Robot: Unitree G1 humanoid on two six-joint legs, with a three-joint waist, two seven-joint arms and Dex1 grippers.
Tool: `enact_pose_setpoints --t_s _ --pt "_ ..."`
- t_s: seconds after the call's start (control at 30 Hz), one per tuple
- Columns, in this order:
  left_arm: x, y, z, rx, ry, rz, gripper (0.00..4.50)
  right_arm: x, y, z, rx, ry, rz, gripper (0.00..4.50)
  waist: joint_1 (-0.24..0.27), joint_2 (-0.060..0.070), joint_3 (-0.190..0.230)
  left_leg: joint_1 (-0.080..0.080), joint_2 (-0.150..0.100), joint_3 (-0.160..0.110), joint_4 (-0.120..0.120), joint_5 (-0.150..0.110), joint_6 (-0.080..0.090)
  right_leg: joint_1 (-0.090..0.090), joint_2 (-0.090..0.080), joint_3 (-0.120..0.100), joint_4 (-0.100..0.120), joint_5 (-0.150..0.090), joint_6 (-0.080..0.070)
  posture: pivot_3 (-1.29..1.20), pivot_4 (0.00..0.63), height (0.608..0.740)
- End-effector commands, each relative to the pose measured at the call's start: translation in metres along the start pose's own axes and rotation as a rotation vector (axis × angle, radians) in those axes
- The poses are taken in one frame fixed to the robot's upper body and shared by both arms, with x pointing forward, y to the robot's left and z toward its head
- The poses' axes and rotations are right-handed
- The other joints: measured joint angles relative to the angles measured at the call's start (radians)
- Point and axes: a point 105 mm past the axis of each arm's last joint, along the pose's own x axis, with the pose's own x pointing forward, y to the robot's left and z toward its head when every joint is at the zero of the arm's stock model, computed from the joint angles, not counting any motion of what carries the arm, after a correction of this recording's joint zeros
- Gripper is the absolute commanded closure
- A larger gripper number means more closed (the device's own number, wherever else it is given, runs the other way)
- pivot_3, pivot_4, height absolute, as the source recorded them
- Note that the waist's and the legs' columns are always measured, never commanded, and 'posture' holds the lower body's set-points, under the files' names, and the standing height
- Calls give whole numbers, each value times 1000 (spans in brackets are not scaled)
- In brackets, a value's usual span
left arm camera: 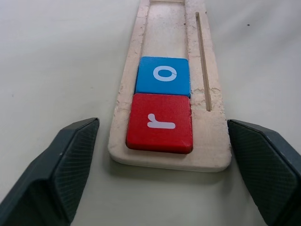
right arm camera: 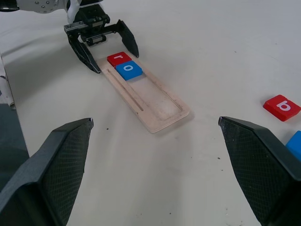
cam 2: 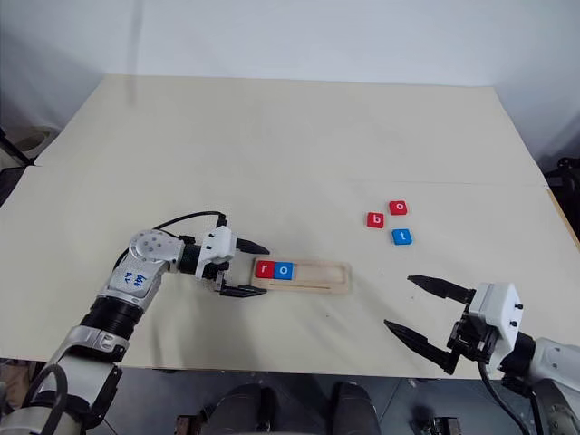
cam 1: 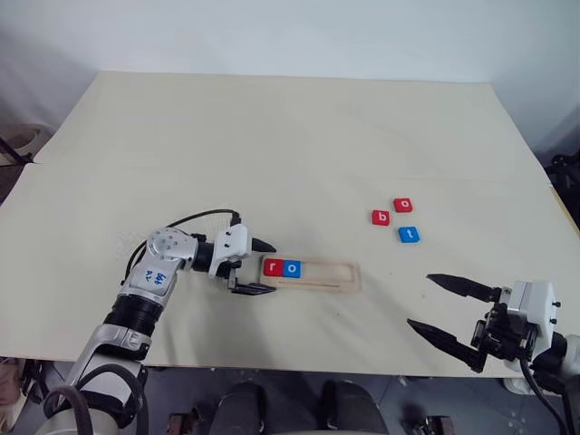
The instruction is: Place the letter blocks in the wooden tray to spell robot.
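With r (cam 1: 273, 266) and o (cam 1: 292, 267) seated in the tray (cam 1: 349, 276), both jaws gaped empty; we needed b (cam 1: 381, 217) next.

Tiles: r (left arm camera: 160, 123), o (left arm camera: 163, 75), b (cam 1: 381, 217), o (cam 1: 403, 205), t (cam 1: 409, 235)

A lab-like test space: bare pale table (cam 1: 272, 136) against a plain white wall (cam 1: 272, 36).

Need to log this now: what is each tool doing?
Left tool: open, empty, at the wooden tray's end.
Right tool: open, empty.
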Motion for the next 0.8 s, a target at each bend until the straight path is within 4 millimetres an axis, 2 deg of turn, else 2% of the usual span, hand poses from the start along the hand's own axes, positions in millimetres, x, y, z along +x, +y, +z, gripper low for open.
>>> enact_pose_setpoints --t_s 0.03,0.17,0.3,0.4,0.53,0.7,0.8 --pt "-21 3 6 16 -67 68 27 -11 -9 0 -19 -11 -83 0 -1 0 0 0 0 0 0 0 0 0 0 0 0 0 0 0 150 740" --pt "-48 0 7 -1 -151 98 27 -32 -19 -6 -32 19 -189 0 0 0 0 0 0 0 0 0 0 0 0 0 0 0 0 0 150 740" --pt "-71 -3 5 12 -179 165 27 -63 -39 -12 -30 29 -394 0 1 0 0 0 0 0 0 0 0 0 0 0 0 0 0 0 150 740" --pt "-79 -4 16 56 -252 236 27 -78 -38 -18 -43 51 -461 0 2 0 0 0 0 0 0 0 0 0 -1 0 0 0 0 0 150 740" --pt "-86 -16 17 14 -279 240 27 -94 -34 -23 -60 54 -551 0 -1 0 0 0 0 0 0 0 0 0 -1 0 0 0 0 0 150 740" --pt "-84 -24 21 -23 -285 187 27 -104 -23 -34 -53 73 -604 0 -3 1 -1 1 1 0 -1 0 0 0 0 1 0 0 0 0 150 740" --pt "-83 -22 24 -23 -292 181 27 -101 -22 -36 -41 69 -596 0 -4 1 -1 2 1 -1 -1 0 0 0 0 2 0 0 0 0 150 740"
